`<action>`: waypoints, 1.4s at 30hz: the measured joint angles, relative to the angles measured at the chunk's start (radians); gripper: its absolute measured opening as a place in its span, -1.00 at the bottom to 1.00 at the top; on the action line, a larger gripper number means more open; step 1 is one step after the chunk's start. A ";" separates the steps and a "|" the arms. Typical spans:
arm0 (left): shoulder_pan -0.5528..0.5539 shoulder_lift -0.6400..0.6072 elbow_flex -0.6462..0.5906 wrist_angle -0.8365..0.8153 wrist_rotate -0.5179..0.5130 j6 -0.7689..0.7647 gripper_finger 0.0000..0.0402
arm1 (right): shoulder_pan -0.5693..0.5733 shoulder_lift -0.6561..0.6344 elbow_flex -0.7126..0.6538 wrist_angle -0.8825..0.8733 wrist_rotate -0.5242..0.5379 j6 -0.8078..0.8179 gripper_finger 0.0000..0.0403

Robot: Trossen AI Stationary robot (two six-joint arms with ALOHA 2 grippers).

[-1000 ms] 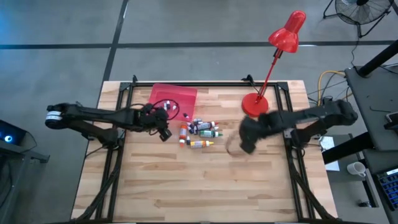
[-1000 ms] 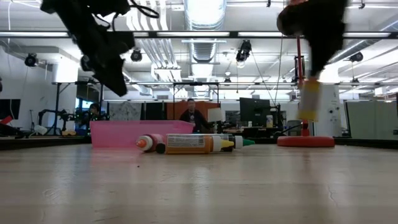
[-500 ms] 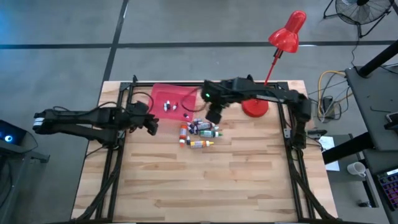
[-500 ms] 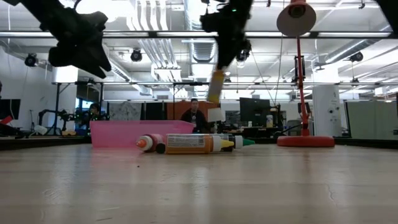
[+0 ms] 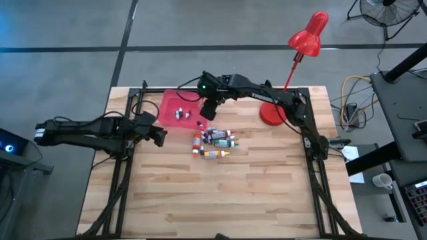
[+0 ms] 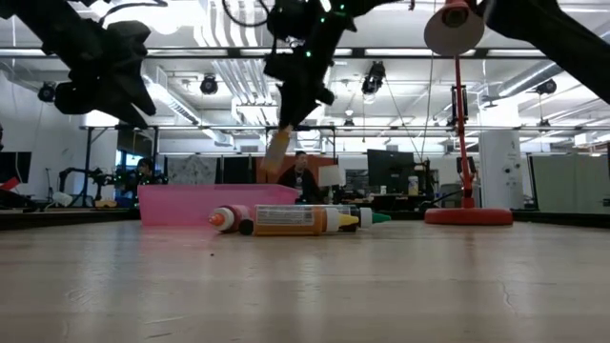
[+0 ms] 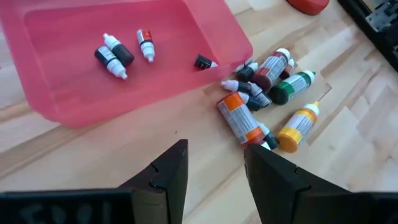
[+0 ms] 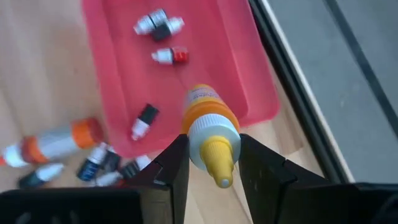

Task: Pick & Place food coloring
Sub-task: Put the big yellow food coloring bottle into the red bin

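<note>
A flat pink tray (image 5: 175, 100) lies at the table's far side with four small dropper bottles (image 7: 113, 55) in it. More food coloring bottles (image 5: 213, 141) lie in a heap on the wood just right of and nearer than the tray. My right gripper (image 5: 212, 108) is over the tray's right part, shut on an orange-bodied bottle (image 8: 207, 118) with a white cap and yellow tip. My left gripper (image 5: 160, 136) is open and empty, above the table, left of the heap; its wrist view (image 7: 214, 168) looks at the tray and the heap. My right gripper pinches the orange bottle between its two fingers (image 8: 172, 167) at the white cap end (image 8: 210, 135). The fingers come from above, slanting down. The bottle's body (image 6: 276, 149) hangs tilted below the fingers, lifted clear above the tray.
A red desk lamp stands with its base (image 5: 272, 112) at the far right of the table, its head (image 5: 308, 37) beyond the far edge. Black frame rails (image 5: 123, 180) run along both sides. The near half of the wooden table (image 5: 220, 200) is bare.
My right gripper has carried the orange bottle from the table's right middle toward the far left, past the lamp, to above the tray. My left gripper has drawn back toward the left edge, away from the heap.
</note>
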 joint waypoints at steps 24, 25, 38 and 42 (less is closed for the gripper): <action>0.000 0.039 -0.011 -0.002 -0.002 -0.013 -0.35 | -0.053 0.123 0.042 -0.114 0.001 0.080 -0.47; 0.000 0.039 -0.011 -0.002 -0.005 -0.013 -0.35 | -0.055 0.123 0.042 -0.134 0.000 0.080 -0.47; 0.000 0.046 -0.011 -0.002 -0.055 -0.010 -0.35 | -0.067 0.101 0.043 -0.249 0.154 0.089 -0.46; 0.000 0.046 -0.011 -0.002 -0.058 -0.010 -0.35 | -0.089 0.111 0.028 -0.230 0.118 0.076 -0.46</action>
